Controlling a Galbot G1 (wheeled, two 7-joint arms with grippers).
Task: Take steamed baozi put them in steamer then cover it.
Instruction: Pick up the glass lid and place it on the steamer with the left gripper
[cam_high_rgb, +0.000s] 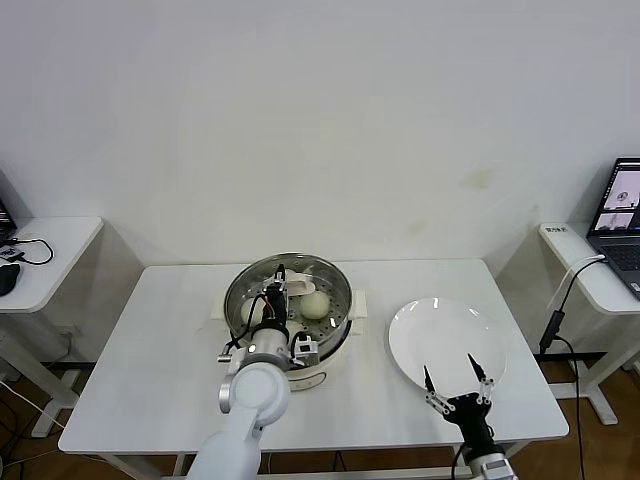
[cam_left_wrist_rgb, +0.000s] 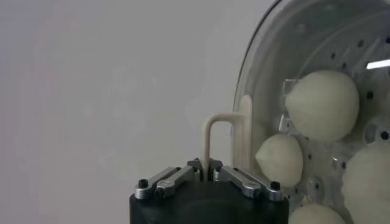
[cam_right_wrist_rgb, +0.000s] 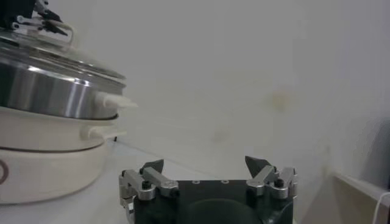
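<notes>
The steel steamer (cam_high_rgb: 338, 322) stands on its cream base mid-table, with the clear glass cover (cam_high_rgb: 330, 278) lying on it. My left gripper (cam_high_rgb: 275, 296) is shut on the cover's cream handle (cam_left_wrist_rgb: 226, 135); the handle's thin leg sits between the jaws (cam_left_wrist_rgb: 205, 170). Cream-white baozi show through the glass (cam_left_wrist_rgb: 322, 104), (cam_left_wrist_rgb: 280, 159), (cam_left_wrist_rgb: 369, 184); the head view shows at least three, (cam_high_rgb: 251, 312). My right gripper (cam_high_rgb: 455, 385) is open and empty at the near edge of the white plate (cam_high_rgb: 440, 335). The right wrist view shows the covered steamer (cam_right_wrist_rgb: 52, 91) from the side and that gripper (cam_right_wrist_rgb: 204, 165) open.
The empty white plate lies right of the steamer. Side desks stand at the far left (cam_high_rgb: 45, 255) and at the far right, where a laptop (cam_high_rgb: 620, 225) sits. A cable (cam_high_rgb: 562, 300) hangs by the right desk.
</notes>
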